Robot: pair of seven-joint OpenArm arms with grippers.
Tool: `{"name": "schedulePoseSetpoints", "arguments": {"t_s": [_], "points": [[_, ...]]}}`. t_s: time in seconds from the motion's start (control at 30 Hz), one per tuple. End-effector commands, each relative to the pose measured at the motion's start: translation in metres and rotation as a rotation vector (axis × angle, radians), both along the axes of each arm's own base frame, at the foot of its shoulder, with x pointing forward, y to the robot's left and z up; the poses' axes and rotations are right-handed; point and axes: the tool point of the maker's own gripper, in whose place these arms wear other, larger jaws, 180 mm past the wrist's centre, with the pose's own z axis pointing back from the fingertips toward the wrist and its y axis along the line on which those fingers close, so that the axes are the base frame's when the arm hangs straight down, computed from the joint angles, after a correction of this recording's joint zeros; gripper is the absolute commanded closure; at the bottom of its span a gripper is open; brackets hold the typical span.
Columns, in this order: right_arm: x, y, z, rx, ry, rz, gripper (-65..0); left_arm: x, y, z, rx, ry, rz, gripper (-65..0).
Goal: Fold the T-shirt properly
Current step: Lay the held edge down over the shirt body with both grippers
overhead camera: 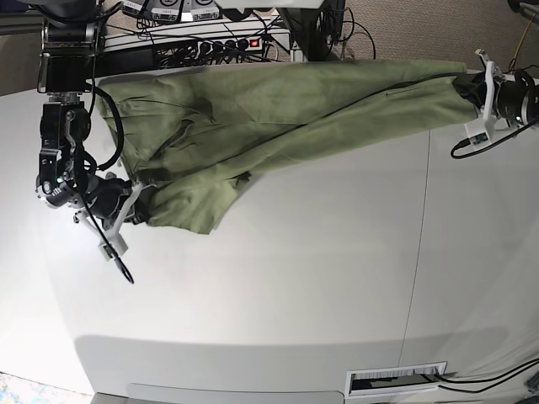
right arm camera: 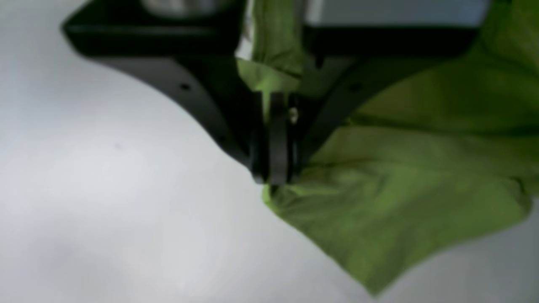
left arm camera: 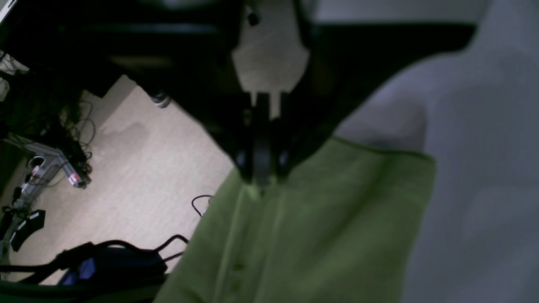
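The olive-green T-shirt (overhead camera: 278,109) lies stretched along the far side of the white table (overhead camera: 278,286), bunched and creased toward the left. At the shirt's lower left corner my right gripper (overhead camera: 140,202) is shut on the cloth. The right wrist view shows those closed fingertips (right arm camera: 273,179) pinching a fabric edge, with the T-shirt (right arm camera: 391,202) hanging to the right over the table. My left gripper (overhead camera: 461,84) holds the shirt's far right end at the table's edge. Seen from the left wrist, it (left arm camera: 261,179) is shut on the T-shirt (left arm camera: 320,227), which drapes below it.
A power strip and tangled cables (overhead camera: 210,42) sit behind the table's far edge. The left wrist view looks past the table edge to the floor (left arm camera: 143,168), with cables and equipment on it. A vent slot (overhead camera: 396,379) marks the table's front edge.
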Motion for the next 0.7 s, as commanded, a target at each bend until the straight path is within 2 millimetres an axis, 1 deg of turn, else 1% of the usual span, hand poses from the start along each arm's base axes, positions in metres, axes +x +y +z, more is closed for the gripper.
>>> {"name": "schedulePoseSetpoints", "arguments": {"t_s": [0.0,0.17,0.27,0.67], "points": [[0.009,-0.007,0.016,-0.011,-0.042,-0.003,0.0,0.007,0.005,0.009,0.008,-0.018,-0.001,0.0],[-0.001,-0.018,0.009,-0.057,0.032,-0.008,0.0,0.007,0.005,0.009,0.008,-0.018,-0.001,0.0],[-0.003,-0.021,0.009,-0.068,0.041,-0.009,0.0,0.007,0.005,0.009,0.007,-0.018,-0.001,0.0],[-0.017,-0.026,-0.001,-0.099,0.120,-0.010,0.0,0.007,0.005,0.009,0.007,-0.018,-0.001,0.0]]}}
